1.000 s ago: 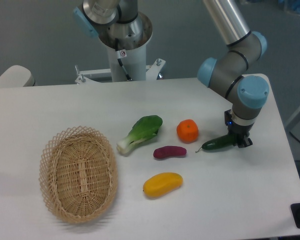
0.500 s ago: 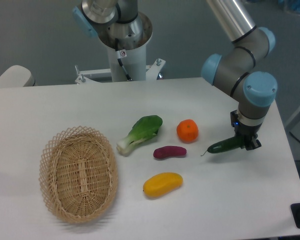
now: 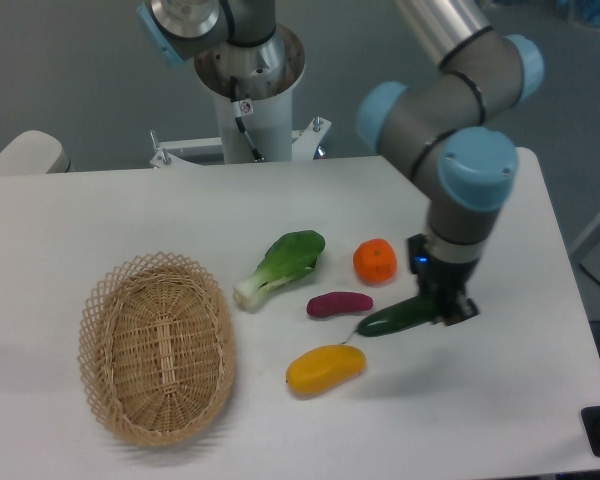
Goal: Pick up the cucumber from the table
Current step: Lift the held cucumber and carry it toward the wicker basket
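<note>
1. The cucumber (image 3: 398, 316) is held at its right end by the gripper (image 3: 442, 304); the fingers are pinched onto it, and the dark body sticks out to the left with the thin stem tip pointing toward the other produce.
2. The cucumber is judged to be off the table (image 3: 500, 400): a soft shadow is cast on the white top below and to the right of it, apart from the cucumber itself. Height cannot be read exactly.
3. Position: the cucumber hangs just right of the purple sweet potato (image 3: 339, 304), below the orange (image 3: 375, 261) and above-right of the yellow mango (image 3: 325, 368). Whether its tip overlaps the sweet potato's end or only sits close cannot be told.
4. The arm (image 3: 450, 130) stands nearly upright over the grasp, with the wrist pointed down.
5. Other items noted: a bok choy (image 3: 280, 265) left of the orange and a wicker basket (image 3: 156, 345) at the left of the table. Neither is touched.
6. Progress, as judged: the grasp is made and the lift appears done, so the pick-up is essentially complete. What is left is only a secure hold, and perhaps more clearance from the neighbouring produce.
7. Risk: the grip is near one end, so the long free end could droop or twist in the fingers.
</note>
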`<action>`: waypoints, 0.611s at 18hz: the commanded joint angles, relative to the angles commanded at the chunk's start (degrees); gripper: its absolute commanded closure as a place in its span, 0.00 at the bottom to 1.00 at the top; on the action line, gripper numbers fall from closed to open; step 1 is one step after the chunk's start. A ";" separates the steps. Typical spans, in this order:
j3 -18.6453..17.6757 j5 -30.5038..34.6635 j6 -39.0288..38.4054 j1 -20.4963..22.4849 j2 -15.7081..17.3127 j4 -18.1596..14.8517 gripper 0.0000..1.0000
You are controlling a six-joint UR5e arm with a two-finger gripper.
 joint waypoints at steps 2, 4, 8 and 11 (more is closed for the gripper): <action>-0.88 -0.35 -2.72 -1.67 1.05 0.00 0.78; -1.14 -1.58 -5.45 -3.17 1.32 0.00 0.78; -1.14 -2.02 -7.04 -4.31 1.50 0.00 0.78; -1.23 -2.11 -7.04 -4.49 2.29 -0.09 0.78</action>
